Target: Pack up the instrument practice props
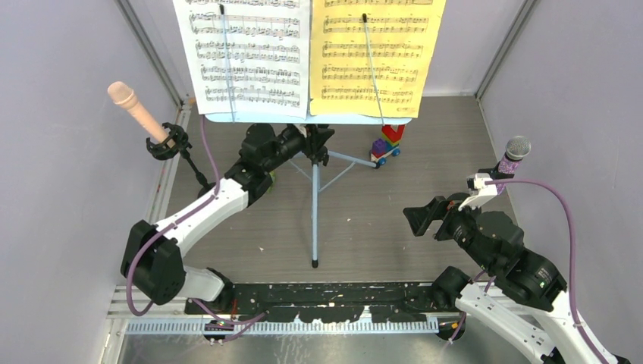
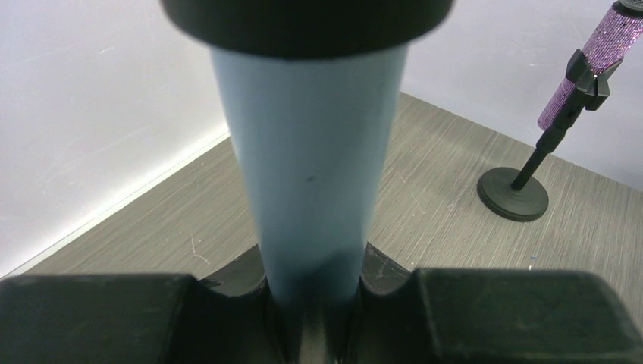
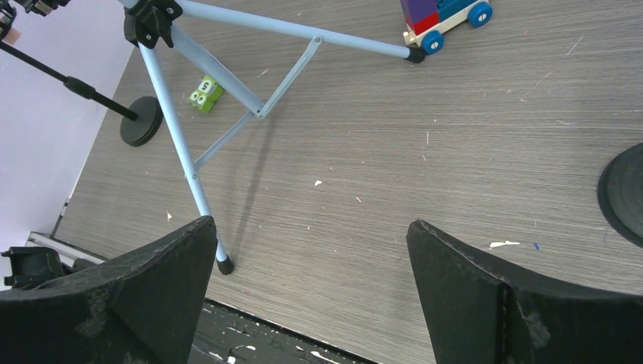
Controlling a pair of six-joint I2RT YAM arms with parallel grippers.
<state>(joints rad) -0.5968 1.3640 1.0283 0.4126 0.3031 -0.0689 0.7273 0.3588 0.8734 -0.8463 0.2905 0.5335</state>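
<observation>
Pale-blue tubing fills your left wrist view. It is the upright pole [image 2: 311,167] of the pale-blue perforated music rack with tripod legs [image 1: 315,220]. Your left tool [image 1: 307,144] is clamped around that pole close to a black collar [image 2: 303,23], at the centre of the top view. Gripping by the tripod hub probably gives you control of the whole stand without tipping it.

The white score sheet [image 1: 246,53] and yellow score sheet [image 1: 375,53] lean on the rack's ledge at the top of the frame. I judge any lift must stay level, or they will slide off.

Your right tool [image 1: 421,220] hangs wide open and empty at the lower right, above the grey wood-grain table [image 1: 379,250]. Beside it is the purple glitter microphone [image 1: 514,155], propped in its black round-based holder [image 2: 512,195].

The peach microphone [image 1: 136,106] sits in a second black holder [image 1: 170,142] at the upper left. None of the 3 views shows anything packed away yet.
</observation>
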